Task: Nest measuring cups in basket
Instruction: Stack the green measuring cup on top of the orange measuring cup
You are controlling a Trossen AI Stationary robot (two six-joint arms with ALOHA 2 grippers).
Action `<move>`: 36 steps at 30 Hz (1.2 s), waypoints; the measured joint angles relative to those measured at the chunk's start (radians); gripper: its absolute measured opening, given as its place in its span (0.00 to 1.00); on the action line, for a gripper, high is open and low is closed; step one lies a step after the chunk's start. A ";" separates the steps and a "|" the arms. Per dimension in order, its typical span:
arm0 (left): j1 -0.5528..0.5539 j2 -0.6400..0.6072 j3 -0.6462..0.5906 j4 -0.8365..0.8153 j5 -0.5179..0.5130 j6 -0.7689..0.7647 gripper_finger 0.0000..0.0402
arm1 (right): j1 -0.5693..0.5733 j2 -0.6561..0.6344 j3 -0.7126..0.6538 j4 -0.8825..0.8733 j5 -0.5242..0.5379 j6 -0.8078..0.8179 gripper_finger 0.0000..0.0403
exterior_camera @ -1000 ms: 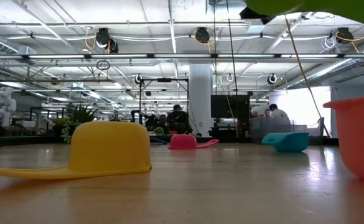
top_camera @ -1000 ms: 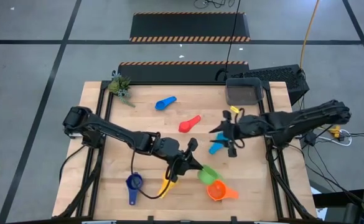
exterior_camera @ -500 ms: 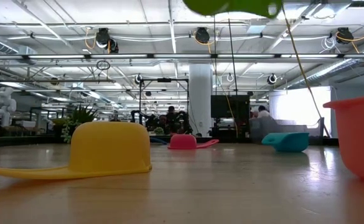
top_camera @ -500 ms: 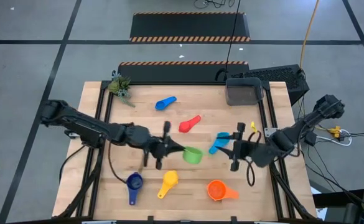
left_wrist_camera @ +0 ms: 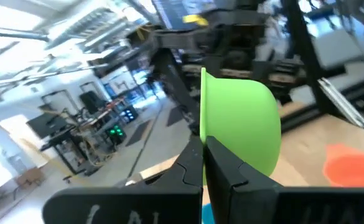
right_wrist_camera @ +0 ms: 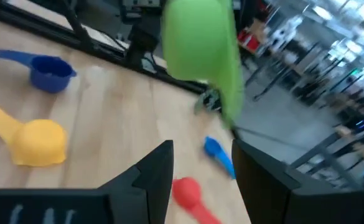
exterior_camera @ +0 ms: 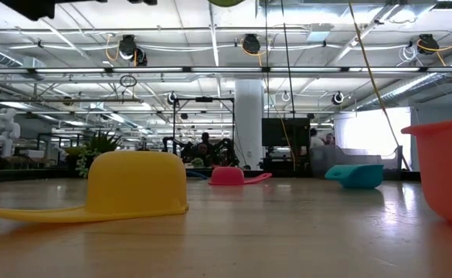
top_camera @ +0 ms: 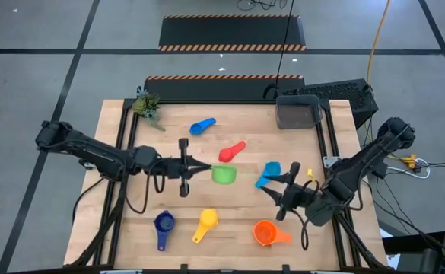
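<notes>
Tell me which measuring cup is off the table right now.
The green cup, pinched by its rim in the left gripper; the other six lie on the table.

Robotics lab: workstations, ceiling cable trays

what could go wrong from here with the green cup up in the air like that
1. The left gripper pinches the green cup only by its thin rim, so the cup might twist or slip and drop onto the table.
2. The right gripper hangs open near the lifted cup; the two arms could bump if either swings inward.
3. The basket is small and sits at the far corner, so a loose release may miss it.
</notes>
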 joint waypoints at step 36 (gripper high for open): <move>-0.044 0.052 -0.113 0.303 0.097 0.038 0.00 | -0.163 0.167 -0.231 1.158 -0.313 -0.539 0.29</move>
